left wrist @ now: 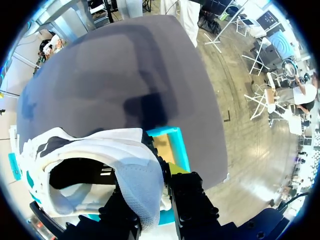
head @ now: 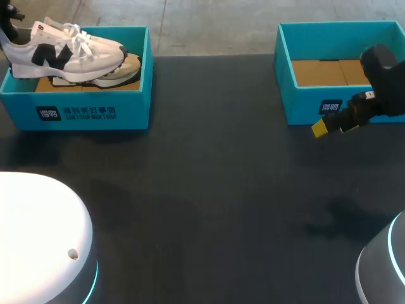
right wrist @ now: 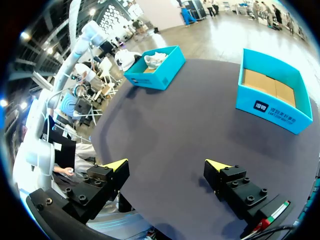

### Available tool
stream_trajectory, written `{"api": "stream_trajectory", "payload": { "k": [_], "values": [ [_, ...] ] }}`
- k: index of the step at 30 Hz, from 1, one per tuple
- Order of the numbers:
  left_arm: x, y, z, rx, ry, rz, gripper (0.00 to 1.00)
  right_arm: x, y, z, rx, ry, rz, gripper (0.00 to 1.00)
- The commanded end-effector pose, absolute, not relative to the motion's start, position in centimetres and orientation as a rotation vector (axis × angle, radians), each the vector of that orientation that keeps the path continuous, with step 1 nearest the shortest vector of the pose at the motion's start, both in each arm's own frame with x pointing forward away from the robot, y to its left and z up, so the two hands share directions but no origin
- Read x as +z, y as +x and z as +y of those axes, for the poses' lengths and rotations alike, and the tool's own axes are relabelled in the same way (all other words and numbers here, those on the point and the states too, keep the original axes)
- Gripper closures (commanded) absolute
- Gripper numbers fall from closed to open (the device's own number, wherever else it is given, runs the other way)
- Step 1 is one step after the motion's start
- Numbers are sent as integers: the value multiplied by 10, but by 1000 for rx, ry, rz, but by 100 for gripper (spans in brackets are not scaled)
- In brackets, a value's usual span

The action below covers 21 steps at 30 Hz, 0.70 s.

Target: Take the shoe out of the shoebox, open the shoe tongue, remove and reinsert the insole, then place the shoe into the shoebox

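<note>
Presently: white mesh sneaker with black side patch and white laces, held up above left shoebox. Heel collar pinched in left gripper, jaws narrow on the padded fabric. Teal cardboard walls, white print on front, not read. Right shoebox same teal, brown cardboard floor. Right gripper just before it, over dark matte table, jaws spread wide. Broad open tabletop between boxes.

Cloth shoe, card boxes, matt tabletop

The sneaker is white mesh cloth with smooth black and white panels and woven laces, and its heel lining is soft grey knit. The left shoebox and right shoebox are matt teal card with brown board floors. The table is dark, smooth and matt.
</note>
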<state>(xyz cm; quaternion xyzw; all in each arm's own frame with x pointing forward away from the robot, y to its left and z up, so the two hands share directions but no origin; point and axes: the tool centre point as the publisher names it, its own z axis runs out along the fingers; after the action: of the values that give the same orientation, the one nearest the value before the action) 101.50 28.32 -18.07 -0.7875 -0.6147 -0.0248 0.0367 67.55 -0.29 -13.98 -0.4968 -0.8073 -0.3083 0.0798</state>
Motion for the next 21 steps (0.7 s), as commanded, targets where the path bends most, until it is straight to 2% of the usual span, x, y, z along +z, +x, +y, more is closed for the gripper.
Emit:
{"api": "stream_trajectory", "payload": {
  "k": [1,21],
  "values": [
    [-178,1007,271,-92,-2416,-1874,100,-140,678,-2,-916,-1485,-2415,0],
    [-157,932,180,-73,-2421,-1733,100,-140,678,-2,-916,-1485,-2415,0]
  ]
}}
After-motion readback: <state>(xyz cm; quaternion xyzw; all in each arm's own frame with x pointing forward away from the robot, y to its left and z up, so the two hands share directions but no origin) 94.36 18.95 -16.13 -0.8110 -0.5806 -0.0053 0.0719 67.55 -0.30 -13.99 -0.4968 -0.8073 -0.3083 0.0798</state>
